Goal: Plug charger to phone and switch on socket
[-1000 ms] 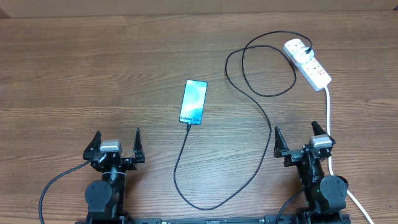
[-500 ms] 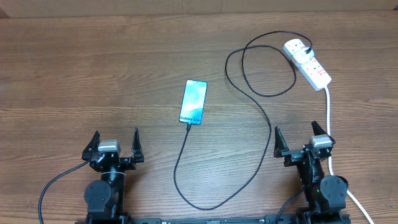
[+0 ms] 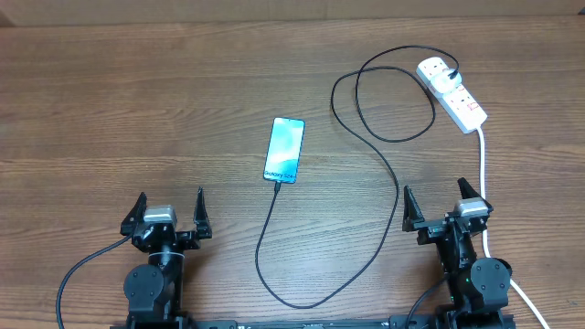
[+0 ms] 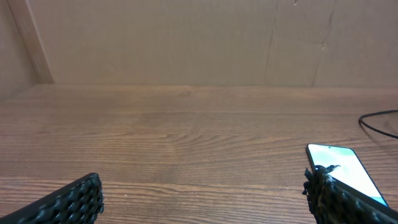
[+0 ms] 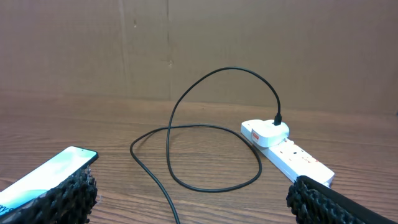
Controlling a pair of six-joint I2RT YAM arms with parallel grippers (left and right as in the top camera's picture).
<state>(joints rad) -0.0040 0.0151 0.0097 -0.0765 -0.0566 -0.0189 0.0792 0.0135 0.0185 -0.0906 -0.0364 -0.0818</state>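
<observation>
Left gripper (image 3: pixel 172 194): my fingers are spread wide and hold nothing.
Right gripper (image 3: pixel 435 186): likewise spread and empty.
Phone (image 3: pixel 284 150): lies flat with its screen lit, ahead of my left gripper and off to its right. From my right gripper it is ahead and to the left.
Charger (image 3: pixel 260 239): loops across the wood between my two grippers. Its tip meets the phone's near edge and looks plugged in, though the overhead view is too small to be sure.
Socket (image 3: pixel 454 94): well ahead of my right gripper, slightly to its right, with the white plug (image 3: pixel 437 70) seated in it.
Done, as I judge it: the cable seems joined at both ends.
Left: I cannot read the red switches, so I should confirm the switch is on.
</observation>
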